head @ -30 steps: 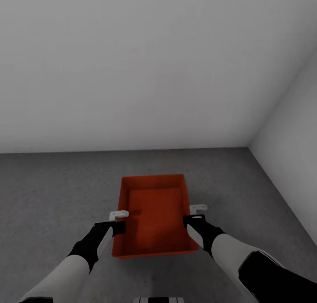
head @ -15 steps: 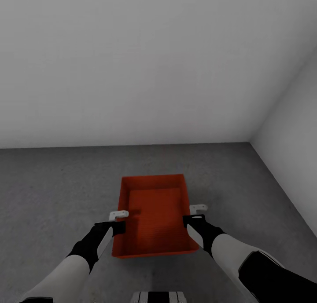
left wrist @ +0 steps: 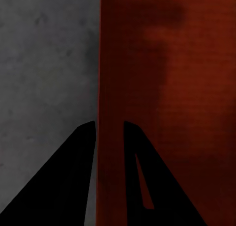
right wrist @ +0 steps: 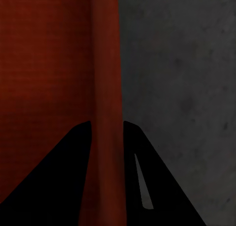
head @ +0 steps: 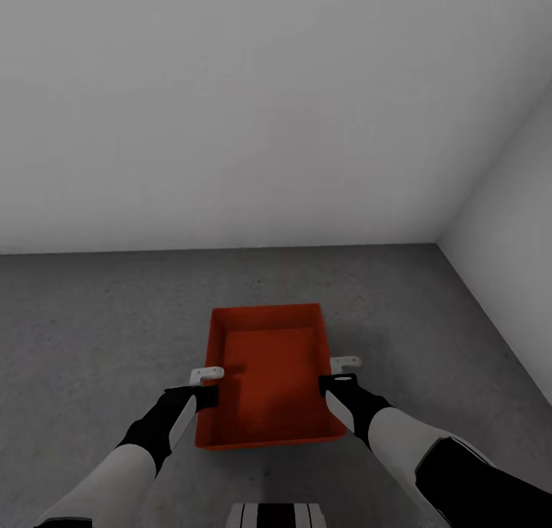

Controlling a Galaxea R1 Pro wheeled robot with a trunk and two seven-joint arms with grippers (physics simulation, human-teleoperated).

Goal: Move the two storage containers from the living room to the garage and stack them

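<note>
We carry one storage container [head: 268,375] over the garage floor [head: 92,336], near its right corner; left end effector [head: 208,386] and right end effector [head: 337,375] each pinch a side wall. Uneven release could tilt it.

Bare garage, by the look: mottled dark grey concrete floor [head: 92,321], plain pale grey walls [head: 230,114] meeting at a corner, unfurnished.
</note>
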